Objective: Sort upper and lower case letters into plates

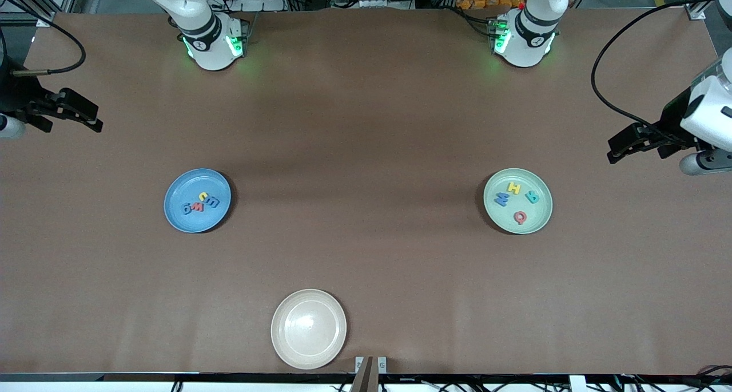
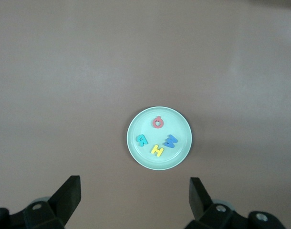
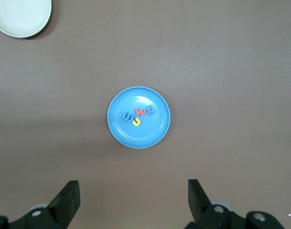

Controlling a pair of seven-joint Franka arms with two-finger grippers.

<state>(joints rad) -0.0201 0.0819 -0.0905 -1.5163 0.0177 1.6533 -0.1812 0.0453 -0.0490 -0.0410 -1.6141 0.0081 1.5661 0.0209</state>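
Observation:
The blue plate (image 1: pixel 197 223) lies toward the right arm's end of the table and holds several small letters: a yellow one (image 1: pixel 202 196), a red one (image 1: pixel 197 206) and two blue ones. It also shows in the right wrist view (image 3: pixel 138 138). The mint green plate (image 1: pixel 517 227) lies toward the left arm's end and holds a yellow H (image 1: pixel 514 187), a blue M (image 1: pixel 502 198), a teal letter (image 1: pixel 533 197) and a red Q (image 1: pixel 520 216). It also shows in the left wrist view (image 2: pixel 157 162). My right gripper (image 1: pixel 94 122) (image 3: pixel 133 186) and my left gripper (image 1: pixel 615 150) (image 2: pixel 135 183) are open, empty and high at the table's ends.
A glossy cream plate (image 1: pixel 309 329), with nothing on it, sits near the table's front edge, nearer to the front camera than both other plates. It also shows in the right wrist view (image 3: pixel 19 16). A small bracket (image 1: pixel 370 364) sits at the front edge.

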